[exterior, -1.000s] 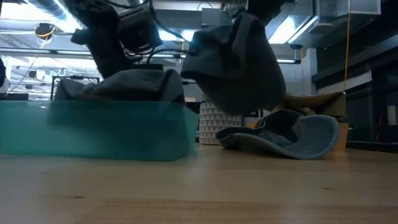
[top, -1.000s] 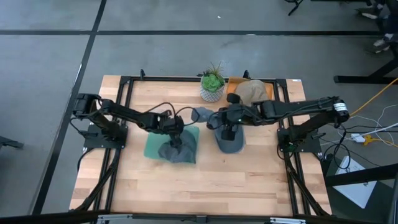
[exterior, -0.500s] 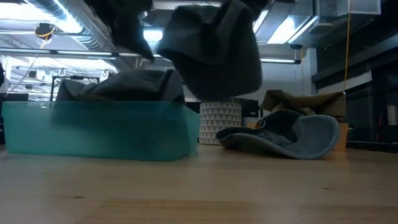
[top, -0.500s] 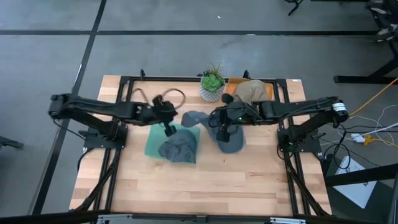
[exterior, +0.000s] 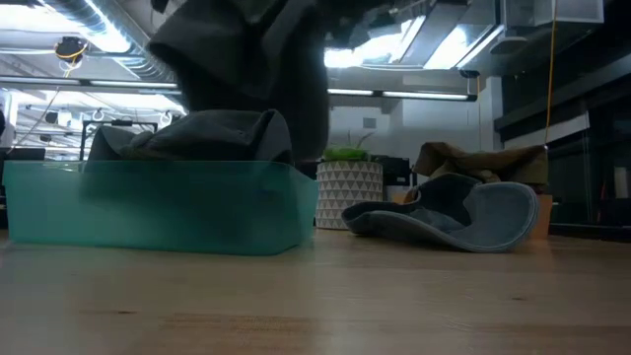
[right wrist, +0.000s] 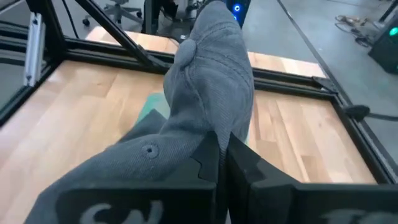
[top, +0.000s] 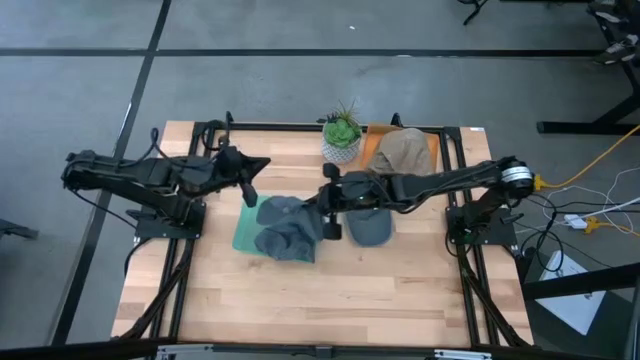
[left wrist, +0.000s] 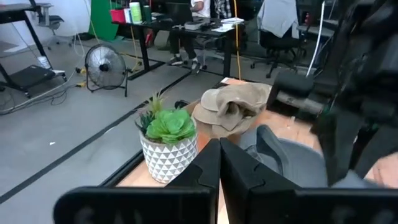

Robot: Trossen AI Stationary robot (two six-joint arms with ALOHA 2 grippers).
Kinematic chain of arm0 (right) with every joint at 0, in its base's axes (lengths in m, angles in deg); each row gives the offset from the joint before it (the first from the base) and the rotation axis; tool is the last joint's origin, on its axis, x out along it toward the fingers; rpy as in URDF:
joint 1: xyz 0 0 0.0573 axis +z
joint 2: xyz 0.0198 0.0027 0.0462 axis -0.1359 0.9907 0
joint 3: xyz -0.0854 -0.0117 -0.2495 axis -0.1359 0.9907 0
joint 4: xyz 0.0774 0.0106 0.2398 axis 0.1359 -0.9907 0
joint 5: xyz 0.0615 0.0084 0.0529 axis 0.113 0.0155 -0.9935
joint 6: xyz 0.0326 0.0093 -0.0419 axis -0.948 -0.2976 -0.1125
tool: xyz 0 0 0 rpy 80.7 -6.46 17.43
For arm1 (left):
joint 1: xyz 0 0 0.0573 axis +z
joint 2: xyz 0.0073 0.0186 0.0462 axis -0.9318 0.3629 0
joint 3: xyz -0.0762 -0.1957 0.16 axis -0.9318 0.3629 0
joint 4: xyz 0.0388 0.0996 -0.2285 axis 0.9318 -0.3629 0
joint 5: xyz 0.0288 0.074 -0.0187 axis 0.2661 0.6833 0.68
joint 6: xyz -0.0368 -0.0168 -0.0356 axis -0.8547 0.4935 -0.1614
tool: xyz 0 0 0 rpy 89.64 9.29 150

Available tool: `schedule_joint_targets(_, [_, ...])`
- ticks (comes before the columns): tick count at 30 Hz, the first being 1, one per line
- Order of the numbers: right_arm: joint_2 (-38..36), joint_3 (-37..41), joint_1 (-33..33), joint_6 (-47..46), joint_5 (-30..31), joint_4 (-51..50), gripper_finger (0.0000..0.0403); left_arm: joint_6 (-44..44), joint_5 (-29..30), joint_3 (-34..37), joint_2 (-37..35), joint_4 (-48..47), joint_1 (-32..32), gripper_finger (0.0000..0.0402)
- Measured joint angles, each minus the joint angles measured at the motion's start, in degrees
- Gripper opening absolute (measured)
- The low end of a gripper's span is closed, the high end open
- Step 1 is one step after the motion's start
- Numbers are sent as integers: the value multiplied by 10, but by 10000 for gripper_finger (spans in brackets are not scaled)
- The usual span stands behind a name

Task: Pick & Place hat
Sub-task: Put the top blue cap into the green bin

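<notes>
My right gripper (top: 322, 218) is shut on a grey hat (top: 283, 212) and holds it over the teal bin (top: 244, 236). In the low view this hat (exterior: 246, 59) hangs above the bin (exterior: 158, 205). A second grey hat (exterior: 187, 133) lies inside the bin. A third grey hat (top: 370, 226) lies brim down on the table to the right of the bin. My left gripper (top: 250, 188) is shut and empty, above the table to the far left of the bin. My right gripper pinches a gathered fold of the grey hat's cloth (right wrist: 208, 127) between its two fingers. It comes level from the table's right side. The hat is lifted clear and hangs slack below and ahead of the fingers, over the bin.
A potted plant (top: 342, 136) in a white patterned pot and a tan hat (top: 404, 150) stand at the table's far edge. Black frame rails (top: 300, 127) run around the table. Bare wood lies toward the near edge (top: 320, 300).
My right gripper has carried the grey hat toward the table's left, from above the hat lying on the table to over the bin. My left gripper has drawn up and back out of the bin toward the far left, leaving a grey hat in the bin.
</notes>
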Motion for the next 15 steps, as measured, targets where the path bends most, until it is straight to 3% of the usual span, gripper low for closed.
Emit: schedule_joint_targets(15, [104,0,-13,62,-6,114,7,6,2,0,39,8,-14,5])
